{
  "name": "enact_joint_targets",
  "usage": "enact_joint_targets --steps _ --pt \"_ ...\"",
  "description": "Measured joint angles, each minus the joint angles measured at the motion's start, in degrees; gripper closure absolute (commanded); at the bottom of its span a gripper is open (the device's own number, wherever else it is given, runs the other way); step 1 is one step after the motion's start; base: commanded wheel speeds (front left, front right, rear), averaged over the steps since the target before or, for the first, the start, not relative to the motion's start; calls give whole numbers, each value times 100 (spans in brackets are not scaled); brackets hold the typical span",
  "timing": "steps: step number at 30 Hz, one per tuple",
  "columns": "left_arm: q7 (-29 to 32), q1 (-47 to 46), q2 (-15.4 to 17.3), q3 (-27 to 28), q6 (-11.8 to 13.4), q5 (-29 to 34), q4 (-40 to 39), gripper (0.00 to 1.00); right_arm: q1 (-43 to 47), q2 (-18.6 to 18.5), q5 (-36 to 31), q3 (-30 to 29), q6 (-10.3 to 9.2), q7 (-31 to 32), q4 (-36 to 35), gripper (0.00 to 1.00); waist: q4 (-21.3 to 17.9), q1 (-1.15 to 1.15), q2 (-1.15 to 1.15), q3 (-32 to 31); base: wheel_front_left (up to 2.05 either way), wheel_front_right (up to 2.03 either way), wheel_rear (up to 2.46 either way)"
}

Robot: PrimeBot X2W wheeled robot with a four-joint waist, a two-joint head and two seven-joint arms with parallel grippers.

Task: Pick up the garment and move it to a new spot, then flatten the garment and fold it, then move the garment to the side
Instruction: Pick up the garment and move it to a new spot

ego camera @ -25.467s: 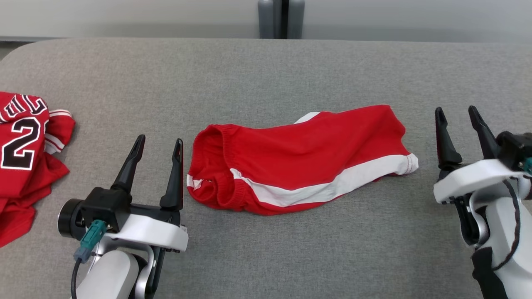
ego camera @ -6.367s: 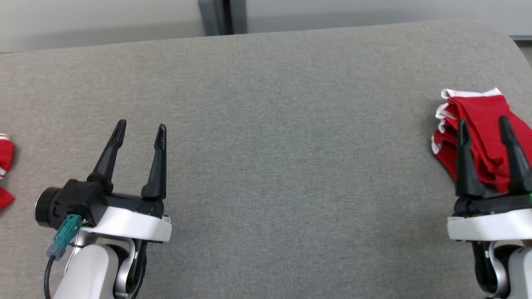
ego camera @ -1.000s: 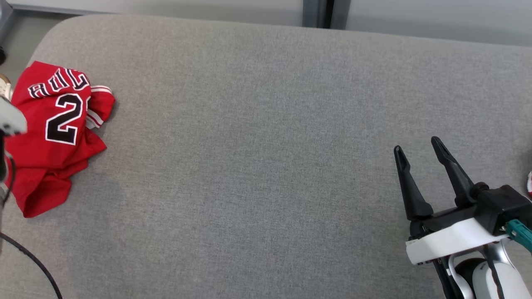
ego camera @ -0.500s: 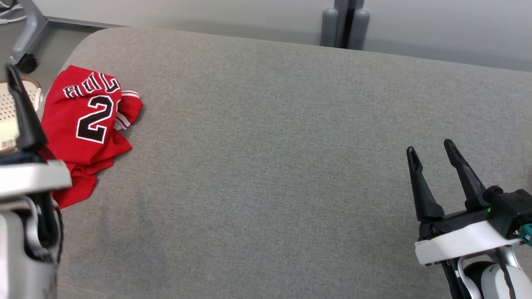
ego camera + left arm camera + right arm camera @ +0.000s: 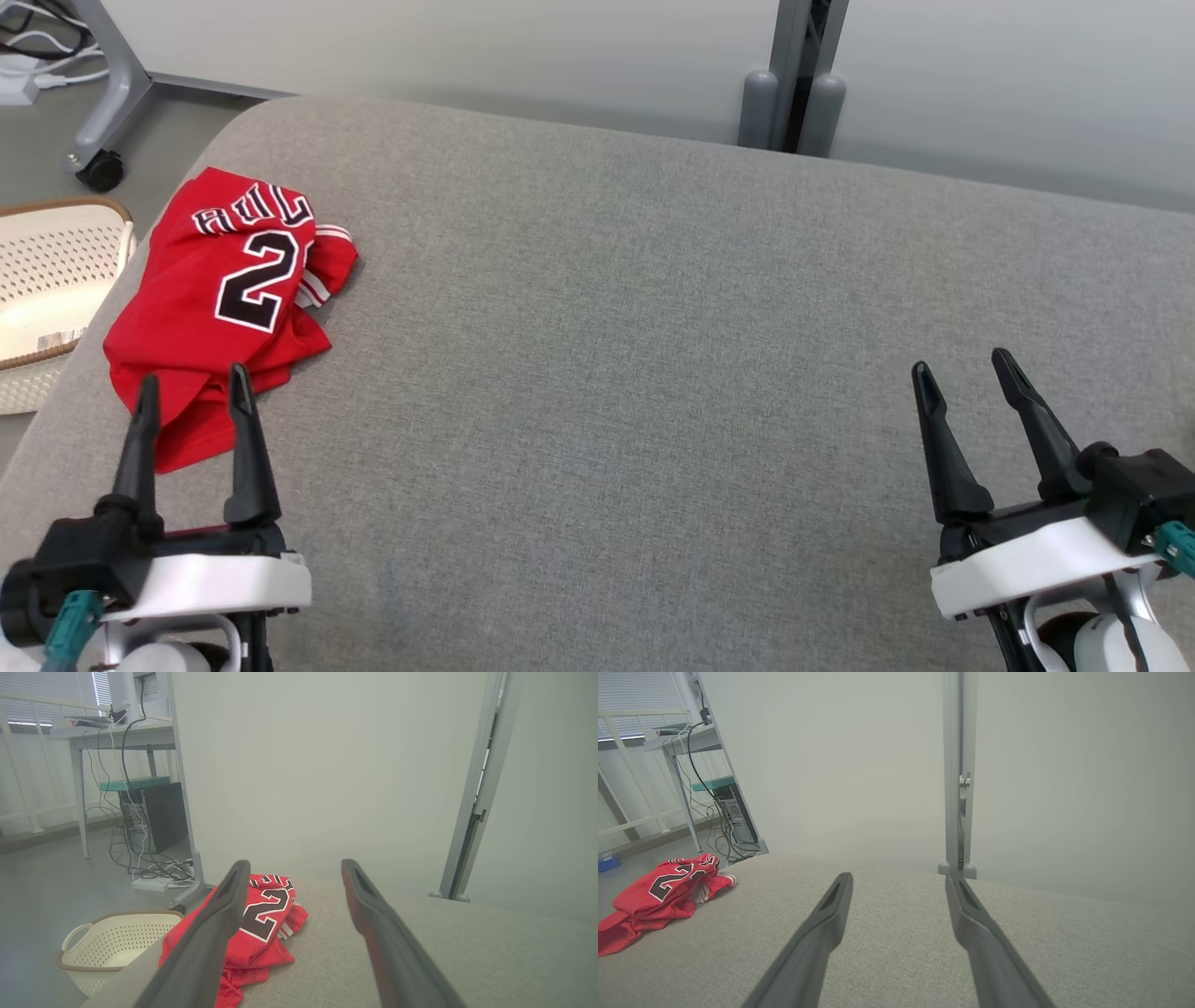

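Note:
The garment (image 5: 219, 303), a bright red jersey with dark white-outlined lettering and numbers, lies crumpled at the far left of the grey table (image 5: 607, 373). My left gripper (image 5: 191, 392) stands open just in front of its near hem, fingertips over the red cloth's edge, nothing between the fingers. The left wrist view shows the garment (image 5: 261, 924) ahead, partly behind the left finger, with the left gripper (image 5: 292, 868) open. My right gripper (image 5: 962, 366) stands open at the lower right, far from the garment. The right wrist view has the garment (image 5: 663, 891) far to the left and the right gripper (image 5: 899, 879) open.
A cream perforated basket (image 5: 47, 280) stands on the floor off the table's left edge, also basket (image 5: 112, 947) in the left wrist view. A grey post (image 5: 794, 84) rises behind the table. A desk with cables (image 5: 121, 812) stands at the far left.
The head camera has swung left, bringing the jersey further into frame. My left gripper has moved, open, in front of the jersey. The right gripper has moved too.

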Motion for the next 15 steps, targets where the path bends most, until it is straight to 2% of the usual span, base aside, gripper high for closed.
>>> enact_joint_targets --steps 4,15 --pt "79 26 -42 -94 -12 -4 226 0 82 -2 51 -37 0 -16 71 0 19 0 0 -102 0 0 0" --pt "180 67 99 -199 -31 77 545 0 218 -2 100 -52 0 -65 189 0 22 0 0 -299 0 0 0"
